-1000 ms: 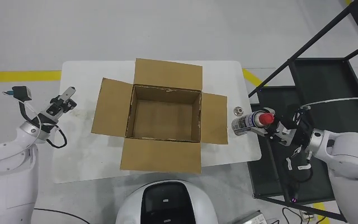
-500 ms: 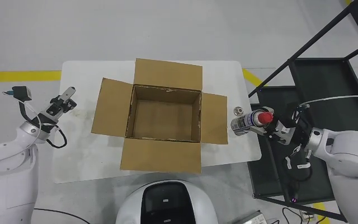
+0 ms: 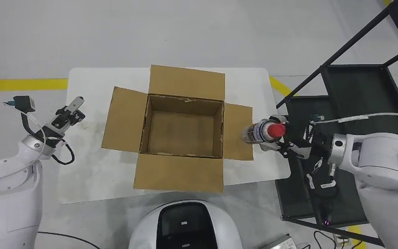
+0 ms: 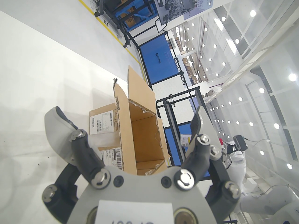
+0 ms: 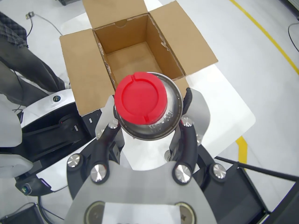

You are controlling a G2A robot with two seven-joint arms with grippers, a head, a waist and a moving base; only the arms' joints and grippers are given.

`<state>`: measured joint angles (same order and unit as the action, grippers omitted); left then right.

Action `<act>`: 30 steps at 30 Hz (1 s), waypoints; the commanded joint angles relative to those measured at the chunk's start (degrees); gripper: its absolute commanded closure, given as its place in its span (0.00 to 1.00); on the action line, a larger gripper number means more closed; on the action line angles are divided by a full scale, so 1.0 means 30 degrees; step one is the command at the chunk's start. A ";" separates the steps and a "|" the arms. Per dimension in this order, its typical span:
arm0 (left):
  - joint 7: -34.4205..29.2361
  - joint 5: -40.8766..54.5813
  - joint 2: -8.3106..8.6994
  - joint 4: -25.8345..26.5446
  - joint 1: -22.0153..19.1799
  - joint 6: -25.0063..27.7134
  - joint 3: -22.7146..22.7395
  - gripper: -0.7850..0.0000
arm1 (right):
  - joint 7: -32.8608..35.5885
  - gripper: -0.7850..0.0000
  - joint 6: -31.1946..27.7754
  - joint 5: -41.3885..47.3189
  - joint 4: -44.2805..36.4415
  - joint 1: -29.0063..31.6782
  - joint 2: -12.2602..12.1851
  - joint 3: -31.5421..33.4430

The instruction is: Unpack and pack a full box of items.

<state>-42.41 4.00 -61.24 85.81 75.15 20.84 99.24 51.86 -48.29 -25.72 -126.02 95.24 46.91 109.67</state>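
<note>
Red-capped can (image 5: 140, 101) clamped btwn R gripper (image 5: 148, 97) fingers (image 5: 198, 110), by box flap (image 3: 239, 142).

The cardboard box (image 3: 186, 81) stands open on the white surface (image 3: 87, 168), four flaps spread. A silver, red-capped spray can (image 3: 256, 132) is held upright in the right tool (image 5: 149, 101), its base over the box's right flap.

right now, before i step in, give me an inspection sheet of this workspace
surface: white table, carrying the cardboard box
job's things: box flaps open, nothing inside; red-capped spray can held upright beside it, base down
clutter: small round metal piece on table below right end effector
grippers: right end effector shut on spray can; left end effector open, over table's left edge
cables: black cable looped at left arm; white cable at right arm
surroundings: black rack beside table; yellow floor line
</note>
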 commanded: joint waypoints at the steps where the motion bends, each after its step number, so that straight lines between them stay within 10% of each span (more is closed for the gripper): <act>1: 0.0000 0.0000 0.0000 0.0000 0.0000 0.0000 0.0000 0.00 | 0.1520 1.00 0.0401 0.0130 -0.0258 -0.1695 -0.0213 -0.1882; 12: 0.0000 0.0000 0.0000 0.0000 0.0000 0.0000 0.0000 0.00 | 0.3663 1.00 0.3609 0.0210 0.1345 -0.8888 -0.0204 -1.0129; 30: 0.0000 0.0000 0.0000 0.0000 0.0000 0.0000 0.0000 0.00 | 0.3567 1.00 0.3728 -0.0111 0.1390 -0.8785 -0.0194 -1.0425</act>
<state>-42.41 4.00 -61.24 85.81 75.15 20.84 99.24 62.62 -37.30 -25.32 -121.92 68.72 46.31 79.08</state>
